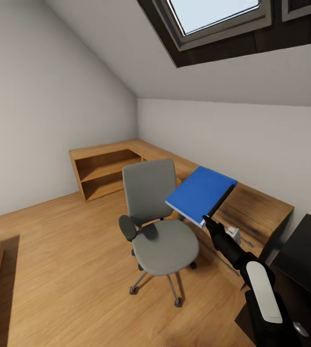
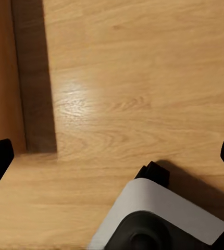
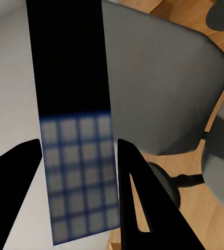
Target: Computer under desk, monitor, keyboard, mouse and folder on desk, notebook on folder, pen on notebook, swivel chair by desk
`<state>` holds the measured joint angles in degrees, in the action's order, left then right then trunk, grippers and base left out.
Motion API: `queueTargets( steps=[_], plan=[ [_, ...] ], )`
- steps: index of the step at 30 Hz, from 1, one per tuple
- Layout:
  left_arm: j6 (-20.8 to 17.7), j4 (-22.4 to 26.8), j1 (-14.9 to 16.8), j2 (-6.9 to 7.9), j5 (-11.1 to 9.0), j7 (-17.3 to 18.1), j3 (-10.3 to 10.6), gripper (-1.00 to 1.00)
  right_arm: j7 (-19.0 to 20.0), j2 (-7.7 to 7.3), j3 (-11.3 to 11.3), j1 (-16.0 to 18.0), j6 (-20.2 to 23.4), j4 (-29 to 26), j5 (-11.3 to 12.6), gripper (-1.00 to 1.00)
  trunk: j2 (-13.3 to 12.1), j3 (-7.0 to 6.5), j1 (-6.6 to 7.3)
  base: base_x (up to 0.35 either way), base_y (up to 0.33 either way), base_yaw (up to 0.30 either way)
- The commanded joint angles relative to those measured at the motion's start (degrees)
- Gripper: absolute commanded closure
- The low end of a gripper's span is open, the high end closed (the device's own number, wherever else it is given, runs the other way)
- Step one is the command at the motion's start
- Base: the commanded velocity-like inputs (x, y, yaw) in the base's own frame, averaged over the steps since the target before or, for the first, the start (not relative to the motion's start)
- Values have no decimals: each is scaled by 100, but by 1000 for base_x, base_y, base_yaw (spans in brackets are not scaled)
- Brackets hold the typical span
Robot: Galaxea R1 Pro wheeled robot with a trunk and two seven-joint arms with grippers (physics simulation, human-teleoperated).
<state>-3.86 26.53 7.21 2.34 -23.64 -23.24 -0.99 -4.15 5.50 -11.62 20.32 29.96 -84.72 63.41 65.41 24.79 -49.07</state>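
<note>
1 folder (image 1: 201, 193) – gripped edgewise in right pincer (image 1: 208, 220) – above chair (image 1: 160, 226).

The swivel chair (image 1: 157, 226) stands on the floor (image 1: 68, 270) in front of the corner shelf unit (image 1: 107, 168). The folder (image 1: 201, 194) is above and right of the chair, the desk (image 1: 304, 255) further right.

R jaws clamp folder (image 3: 75, 172) edge, swivel chair (image 3: 164, 88) behind.

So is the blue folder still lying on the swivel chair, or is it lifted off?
Lifted off. The folder hangs tilted in the air, held at its edge by the right claw, above the swivel chair seat.
</note>
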Motion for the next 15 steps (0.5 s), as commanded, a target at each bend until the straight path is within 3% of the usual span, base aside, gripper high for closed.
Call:
queueTargets(
  steps=[1,5,6,9,12,15],
  plan=[
    [-29,-24,0,3,-18,-1,0,-100,-40,5,-14,3,40,-10,57,100,-37,-11,22,0,0,-14],
    [-14,-186,2,12,-15,309,2,-100,-14,11,-28,-1,62,-10,222,100,-198,-82,110,0,0,-6],
    [-13,-225,5,18,-14,574,2,-100,-3,12,-31,-7,31,10,541,100,-238,-100,132,0,0,0],
    [-5,-267,3,7,-16,728,-3,-100,-6,1,-55,-107,61,3,896,100,-358,-154,198,0,0,0],
    [45,-295,3,0,-18,741,-7,-100,-31,-45,-123,-335,55,-17,1031,100,-479,-207,264,0,0,0],
    [156,-297,1,4,-18,742,-7,-100,-37,-48,-128,-349,54,-14,1093,100,-599,-261,330,0,0,0]
  ],
)
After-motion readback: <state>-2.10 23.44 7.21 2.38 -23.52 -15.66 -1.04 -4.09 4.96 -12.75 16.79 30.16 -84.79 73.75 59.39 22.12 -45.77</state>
